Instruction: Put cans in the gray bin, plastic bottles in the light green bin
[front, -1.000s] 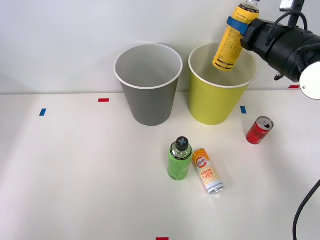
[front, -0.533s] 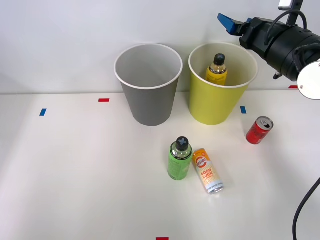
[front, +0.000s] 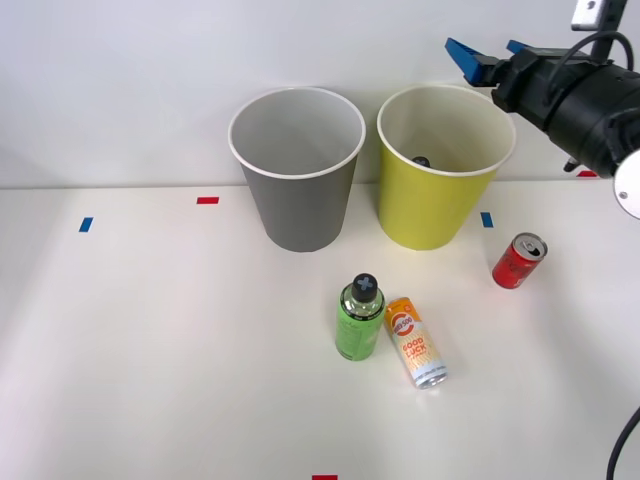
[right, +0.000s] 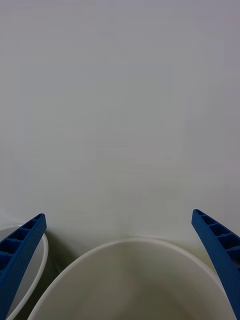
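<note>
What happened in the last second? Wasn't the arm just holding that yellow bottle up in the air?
Yes. The right gripper let go of the yellow bottle, which dropped into the light green bin; just its black cap peeks out now. The gripper's fingers stand open above the bin's rim. The green bottle, both cans and the gray bin stayed put.

The robot's black right arm is reaching in from the right, raised high, its gripper with blue ribbed fingers spread wide apart and holding nothing.
</note>
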